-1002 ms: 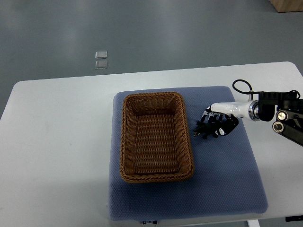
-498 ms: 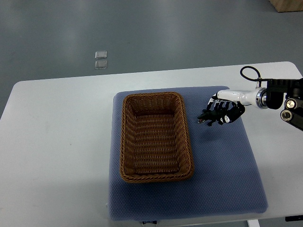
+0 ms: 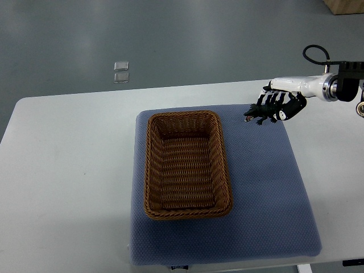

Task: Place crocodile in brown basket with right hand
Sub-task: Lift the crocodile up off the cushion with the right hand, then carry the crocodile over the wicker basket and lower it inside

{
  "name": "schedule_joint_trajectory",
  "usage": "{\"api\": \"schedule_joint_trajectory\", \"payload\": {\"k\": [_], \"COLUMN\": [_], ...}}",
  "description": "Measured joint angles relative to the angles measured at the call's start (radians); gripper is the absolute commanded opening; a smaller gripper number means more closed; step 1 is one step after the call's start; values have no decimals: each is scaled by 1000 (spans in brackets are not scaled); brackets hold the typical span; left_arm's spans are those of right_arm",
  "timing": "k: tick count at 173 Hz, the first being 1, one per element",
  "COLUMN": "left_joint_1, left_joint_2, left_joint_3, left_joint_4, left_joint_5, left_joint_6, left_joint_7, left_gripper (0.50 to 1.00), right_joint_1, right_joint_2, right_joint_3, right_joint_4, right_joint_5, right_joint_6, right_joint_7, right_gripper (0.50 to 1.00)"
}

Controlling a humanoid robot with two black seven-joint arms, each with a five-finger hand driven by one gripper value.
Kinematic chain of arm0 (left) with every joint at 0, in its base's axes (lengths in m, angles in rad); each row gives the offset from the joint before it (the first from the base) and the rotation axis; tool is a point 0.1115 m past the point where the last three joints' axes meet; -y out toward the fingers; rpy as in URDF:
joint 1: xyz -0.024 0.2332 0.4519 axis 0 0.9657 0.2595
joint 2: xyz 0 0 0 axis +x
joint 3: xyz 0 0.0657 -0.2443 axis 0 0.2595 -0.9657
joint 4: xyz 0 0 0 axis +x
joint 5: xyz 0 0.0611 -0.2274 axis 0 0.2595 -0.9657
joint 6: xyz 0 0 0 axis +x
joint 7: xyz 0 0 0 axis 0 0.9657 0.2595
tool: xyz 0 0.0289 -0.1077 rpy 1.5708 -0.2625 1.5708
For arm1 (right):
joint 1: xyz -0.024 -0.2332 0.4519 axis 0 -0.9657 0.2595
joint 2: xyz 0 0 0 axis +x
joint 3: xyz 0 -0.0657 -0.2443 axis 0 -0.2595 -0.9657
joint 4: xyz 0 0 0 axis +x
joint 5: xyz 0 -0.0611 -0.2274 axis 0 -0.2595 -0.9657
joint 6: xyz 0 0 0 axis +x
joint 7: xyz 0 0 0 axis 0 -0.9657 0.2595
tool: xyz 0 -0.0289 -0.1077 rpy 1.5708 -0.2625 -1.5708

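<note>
Trouble, if it comes, starts with the grip. The right hand (image 3: 284,104) has its dark fingers curled around the crocodile (image 3: 257,115), holding it by the body and tail end, with the snout sticking out toward the picture's left. The toy hangs over the far right corner of the blue mat (image 3: 267,193), well apart from the brown basket (image 3: 185,115) and seemingly lifted clear of the surface (the view is too steep to be sure how high). The left arm does not show.

How firmly the fingers hold is hard to tell, since toy and fingers are both dark and blur together. A small, spiky figure held partly by its legs could twist or slip during the sideways carry and land on the mat short of the basket. The free snout is the other worry: if the hand travels too low, it may catch the near wall and push the light wicker basket across the mat toward the white table (image 3: 68,170). Opening too early, over the rim, could leave the toy hanging on the edge.
</note>
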Motion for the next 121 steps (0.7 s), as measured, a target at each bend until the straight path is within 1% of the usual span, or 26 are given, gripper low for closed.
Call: {"api": "schedule_joint_trajectory", "payload": {"k": [22,38,77,121], "left_joint_1": [0,-1,-1,-1], "left_joint_2": [0,0,0,0], "left_joint_3": [1,2,2,1], "left_joint_4": [-1,-3,-3,-5], "left_joint_5": [0,0,0,0], "left_joint_6": [-1,-2,-5,-6], "left_joint_7": [0,0,0,0], "left_gripper": [1000,1000,1000,1000], "right_joint_1": [29,50,93,107], "right_joint_2": [11,41,170,309], "right_joint_3": [0,-1,-8,-41], "right_joint_4": [14,16,16,-8], "right_joint_5": [17,18,15,-1], "right_joint_6": [18,28,52,64], "right_joint_7": [-4,-5,-9,-13], "right_gripper": [603,605,605,605]}}
